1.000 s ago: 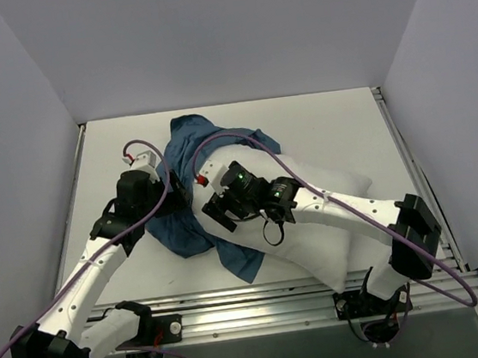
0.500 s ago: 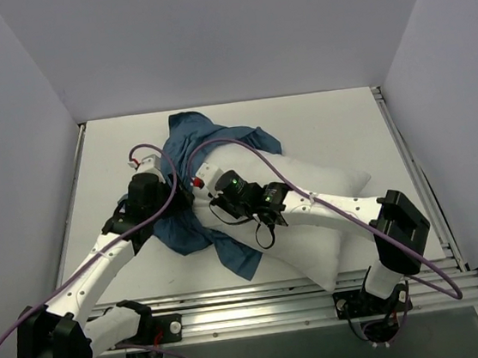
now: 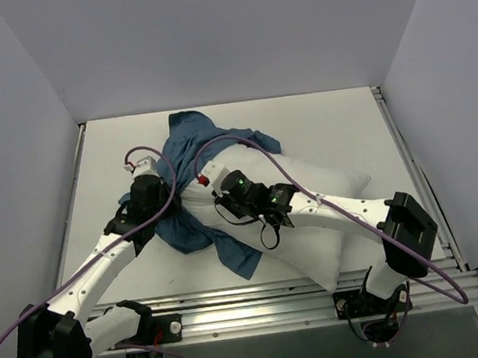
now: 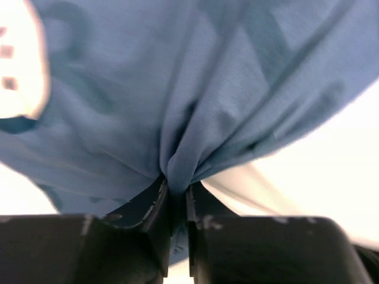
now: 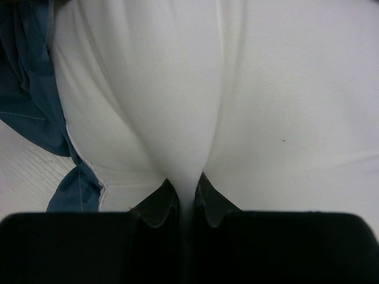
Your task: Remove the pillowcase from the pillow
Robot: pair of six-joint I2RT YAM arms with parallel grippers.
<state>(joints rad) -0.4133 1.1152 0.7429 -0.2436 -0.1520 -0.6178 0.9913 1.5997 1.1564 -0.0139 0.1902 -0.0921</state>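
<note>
The blue pillowcase (image 3: 190, 146) lies bunched over the far left end of the white pillow (image 3: 326, 188), with a loose flap (image 3: 239, 255) trailing toward the near edge. My left gripper (image 3: 171, 206) is shut on a pinched fold of the pillowcase (image 4: 177, 118), the cloth gathered between its black fingers (image 4: 155, 204). My right gripper (image 3: 222, 200) is shut on a ridge of the pillow (image 5: 189, 118), squeezed between its fingers (image 5: 163, 204). Blue cloth (image 5: 35, 100) shows at the left of the right wrist view. Both grippers sit close together at the pillow's covered end.
The white table top (image 3: 319, 122) has a metal rail (image 3: 304, 297) along the near edge and another rail (image 3: 404, 151) on the right. Grey walls enclose the left, back and right. Purple cables (image 3: 244, 144) loop over the arms above the pillow.
Both grippers have closed: the left on a fold of the pillowcase, the right on the pillow. The right wrist shifted left and down onto the pillow; the left wrist moved slightly toward it.
</note>
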